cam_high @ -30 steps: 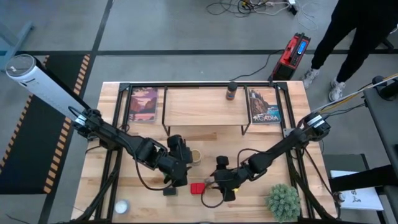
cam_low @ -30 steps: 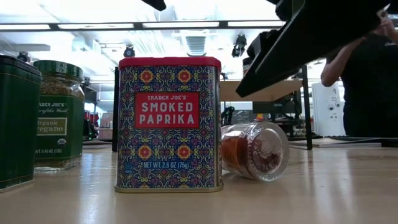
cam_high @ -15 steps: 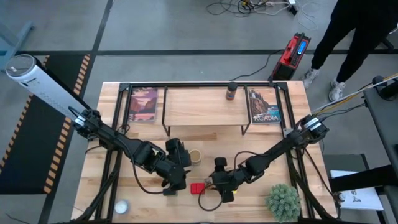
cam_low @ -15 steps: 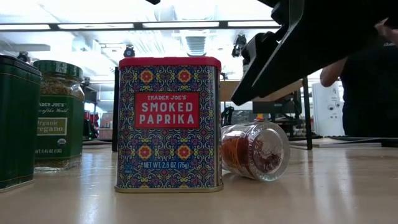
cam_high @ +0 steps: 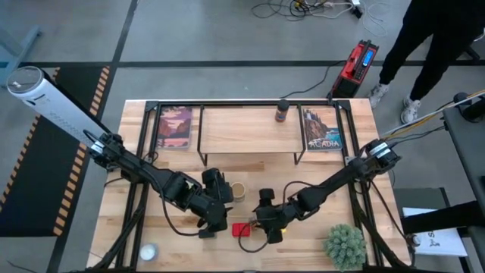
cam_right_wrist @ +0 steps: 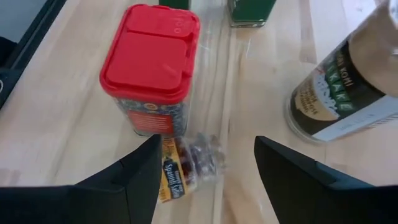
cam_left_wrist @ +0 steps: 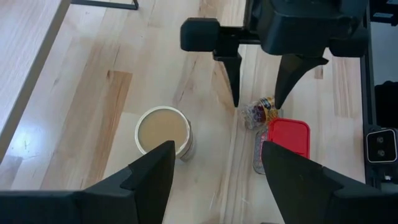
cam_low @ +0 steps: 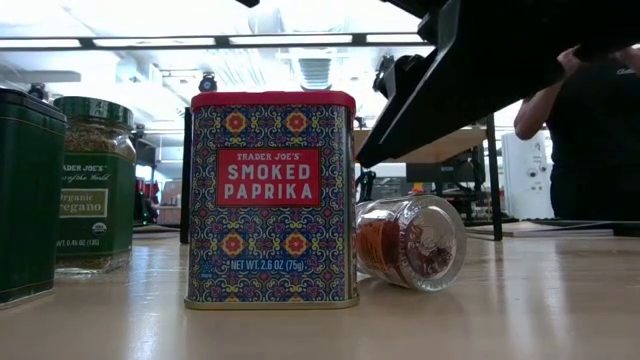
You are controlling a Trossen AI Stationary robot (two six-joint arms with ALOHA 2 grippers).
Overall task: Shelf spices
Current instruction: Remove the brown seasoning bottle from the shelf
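- The tiny clear jar (cam_right_wrist: pixel 189 163) lies on its side near the tabletop's front edge, about midway along it. Your low view shows its base toward the camera, long axis level with the wood and running roughly front to back.
- It rests just beside the red square tin (cam_low: pixel 272 198), which stands upright with its label facing the front edge; whether the two touch cannot be told.
- Your right gripper (cam_left_wrist: pixel 256 84) hangs over the clear jar, fingers spread and pointing down, one on each side of it and clear of the glass. The right arm reaches in from the table's right edge, stretched low across the wood.
- The tan round jar (cam_left_wrist: pixel 163 131) stands upright just behind the tin, lid up.
- Your left gripper (cam_high: pixel 216 214) hovers left of the tin, jaws apart and holding nothing, its arm running in from the left edge.
- The green-lidded jar (cam_low: pixel 95 185) and small black box (cam_low: pixel 30 195) stand upright left of the tin.
- The dark-capped brown bottle (cam_high: pixel 282 111) stands on the shelf (cam_high: pixel 242 130) at the back edge.
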